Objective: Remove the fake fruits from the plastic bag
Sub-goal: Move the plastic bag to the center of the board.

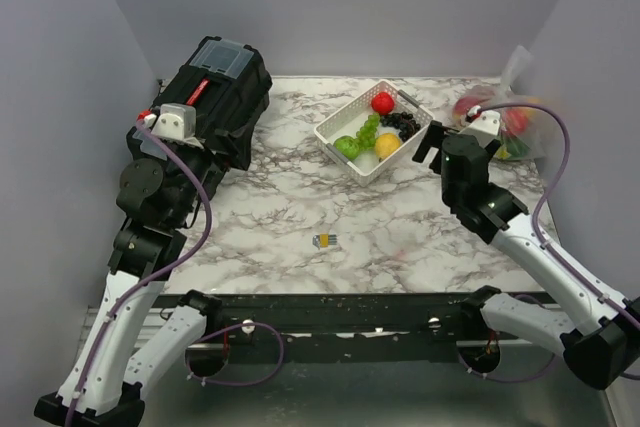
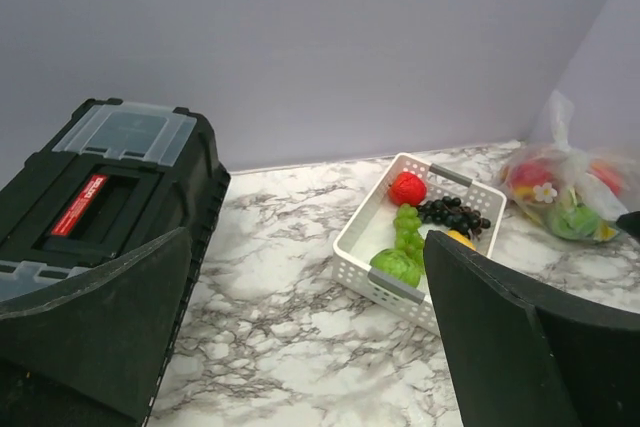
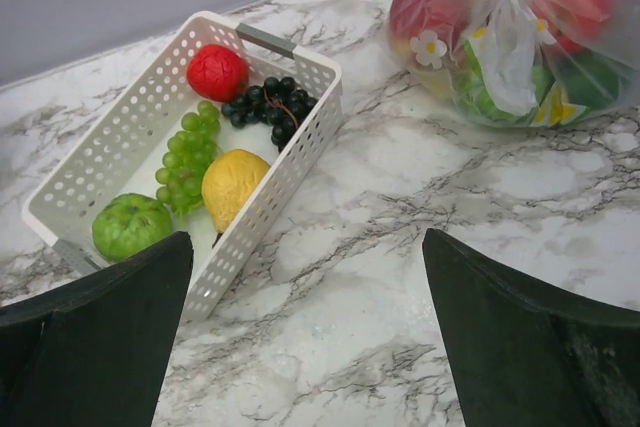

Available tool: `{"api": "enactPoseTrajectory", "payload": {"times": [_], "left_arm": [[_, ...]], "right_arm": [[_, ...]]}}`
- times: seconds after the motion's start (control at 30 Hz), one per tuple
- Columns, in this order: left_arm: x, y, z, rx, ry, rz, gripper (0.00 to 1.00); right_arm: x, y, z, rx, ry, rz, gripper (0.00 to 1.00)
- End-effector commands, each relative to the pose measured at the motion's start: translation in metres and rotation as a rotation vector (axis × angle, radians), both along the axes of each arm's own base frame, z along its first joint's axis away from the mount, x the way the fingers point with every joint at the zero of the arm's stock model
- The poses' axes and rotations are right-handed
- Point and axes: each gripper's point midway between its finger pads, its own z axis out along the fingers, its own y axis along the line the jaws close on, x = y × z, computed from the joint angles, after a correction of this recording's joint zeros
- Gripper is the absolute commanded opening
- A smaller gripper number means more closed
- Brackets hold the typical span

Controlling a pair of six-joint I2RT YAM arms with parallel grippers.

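Note:
The clear plastic bag [image 1: 508,119] lies bunched and knotted at the table's back right corner. The fake fruits inside it show through as red [image 3: 425,9], green [image 3: 590,79] and pale flower-like pieces [image 3: 430,47]. My right gripper [image 3: 307,242] hovers open over bare marble between the white basket [image 3: 110,117] and the bag, a short way in front of the bag and touching nothing. My left gripper [image 2: 308,247] is open too, high at the left beside a black toolbox [image 2: 100,177], with the bag [image 2: 565,192] far to its right.
The white slotted basket [image 1: 345,107] at the back centre holds a red fruit [image 1: 382,102], green grapes, dark grapes, a yellow lemon [image 1: 387,144] and a green apple. The black toolbox [image 1: 220,92] fills the back left. A small yellow object [image 1: 324,241] lies mid-table. Grey walls enclose three sides.

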Motion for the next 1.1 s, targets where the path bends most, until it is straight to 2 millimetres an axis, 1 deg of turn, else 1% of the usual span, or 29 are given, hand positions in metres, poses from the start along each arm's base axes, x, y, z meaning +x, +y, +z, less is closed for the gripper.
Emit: {"api": "enactPoseTrajectory", "payload": {"times": [0.0, 0.27, 0.33, 0.4, 0.5, 0.57, 0.6, 0.63, 0.73, 0.83, 0.93, 1.0, 1.07], "left_arm": [[-0.007, -0.013, 0.006, -0.016, -0.024, -0.07, 0.99], [-0.007, -0.02, 0.002, -0.011, -0.016, -0.096, 0.99], [-0.008, -0.02, 0.002, -0.011, -0.015, -0.097, 0.99], [-0.008, -0.02, 0.001, -0.009, -0.017, -0.098, 0.99], [-0.008, -0.022, 0.0, -0.009, -0.019, -0.103, 0.99], [-0.006, -0.022, -0.004, -0.007, -0.013, -0.101, 0.99], [-0.005, -0.026, -0.006, 0.001, -0.011, -0.114, 0.99], [-0.004, -0.026, -0.008, 0.002, -0.005, -0.113, 0.99], [-0.002, -0.028, -0.012, 0.005, 0.018, -0.119, 0.99], [-0.004, -0.034, -0.012, 0.007, 0.023, -0.147, 0.99], [-0.005, -0.037, -0.013, 0.013, 0.022, -0.156, 0.99], [-0.004, -0.038, -0.015, 0.025, 0.03, -0.151, 0.99], [-0.007, -0.04, -0.013, 0.029, 0.026, -0.162, 0.99]], "right_arm": [[0.009, 0.001, -0.005, 0.001, 0.008, -0.037, 1.0], [0.022, 0.008, -0.023, -0.022, 0.011, -0.034, 1.0], [0.029, 0.007, -0.027, -0.035, 0.009, -0.049, 1.0], [0.04, 0.002, -0.034, -0.031, 0.025, -0.071, 1.0], [0.064, -0.016, -0.05, 0.01, 0.07, -0.094, 1.0], [0.076, -0.027, -0.056, 0.007, 0.092, -0.129, 1.0], [0.087, -0.048, -0.063, -0.022, 0.106, -0.228, 1.0], [0.092, -0.058, -0.064, -0.015, 0.109, -0.26, 1.0], [0.105, -0.083, -0.071, 0.012, 0.144, -0.323, 1.0], [0.118, -0.103, -0.075, -0.016, 0.174, -0.389, 1.0], [0.127, -0.125, -0.082, -0.058, 0.242, -0.452, 1.0], [0.13, -0.139, -0.087, -0.092, 0.279, -0.469, 1.0], [0.134, -0.15, -0.095, -0.119, 0.314, -0.469, 1.0]]}}
